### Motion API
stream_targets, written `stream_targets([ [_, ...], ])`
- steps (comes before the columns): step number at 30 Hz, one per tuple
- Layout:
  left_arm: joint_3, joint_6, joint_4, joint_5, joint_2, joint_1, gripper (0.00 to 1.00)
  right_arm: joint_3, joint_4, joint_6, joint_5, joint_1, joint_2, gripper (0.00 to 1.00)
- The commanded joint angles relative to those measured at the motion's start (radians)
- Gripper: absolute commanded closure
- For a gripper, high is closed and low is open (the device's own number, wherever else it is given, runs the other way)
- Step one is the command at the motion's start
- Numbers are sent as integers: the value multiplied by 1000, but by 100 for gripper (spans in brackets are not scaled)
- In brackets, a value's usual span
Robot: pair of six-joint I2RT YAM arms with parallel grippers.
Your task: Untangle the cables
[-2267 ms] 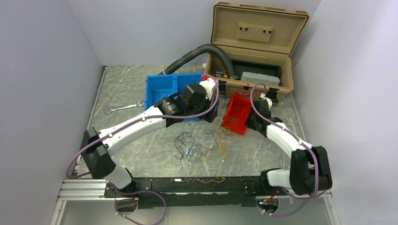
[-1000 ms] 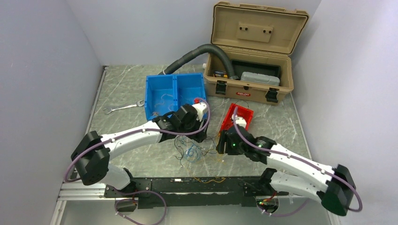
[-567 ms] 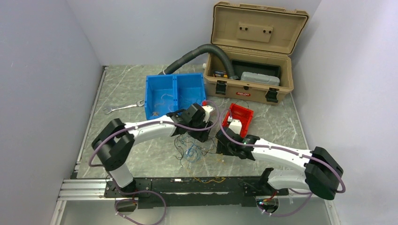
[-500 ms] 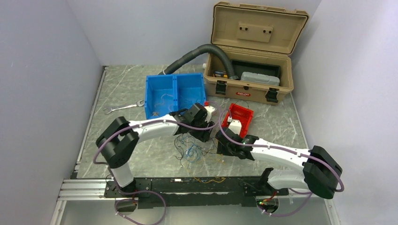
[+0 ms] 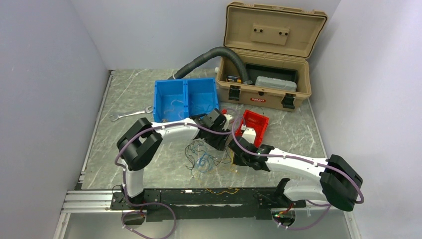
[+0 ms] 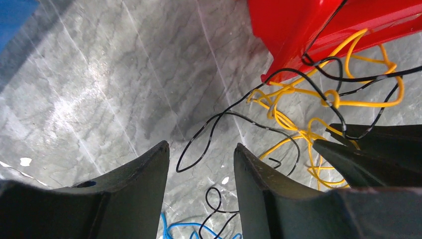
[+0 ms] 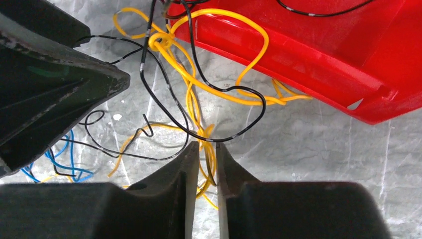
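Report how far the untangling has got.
Done: nothing visibly; the cables lie knotted beside the red bin. In hand: right gripper jaws nearly closed around yellow strands; left gripper open over a black loop. Left: separating every colour.

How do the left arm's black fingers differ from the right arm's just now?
The left arm's black fingers stand wide apart; the right arm's black fingers are almost together. A thin black wire loops into the left fingers' gap; thin yellow wire runs through the right fingers' slit, pinched or not I cannot tell. Both pairs hang over the grey marbled table by the red plastic bin.
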Motion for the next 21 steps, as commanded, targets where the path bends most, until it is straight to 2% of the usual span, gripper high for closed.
stream_targets([
  [1,22,-32,-20,61,22,14,48,1,37,-7,2,4,3,89],
  [2,25,-35,-20,75,29,21,53,5,33,-6,2,5,4,98],
  [3,27,-39,-19,88,36,24,61,6,29,-5,3,4,1,100],
  [6,29,-39,-18,98,37,30,94,10,3,1,14,4,-28,100],
  [7,33,-36,-23,94,32,29,100,11,-11,4,18,4,-42,100],
  [14,122,-7,-124,20,-25,31,100,34,-132,-26,-39,4,-133,100],
  [21,335,38,-234,-5,-69,41,100,17,-188,-21,-160,21,-242,100],
])
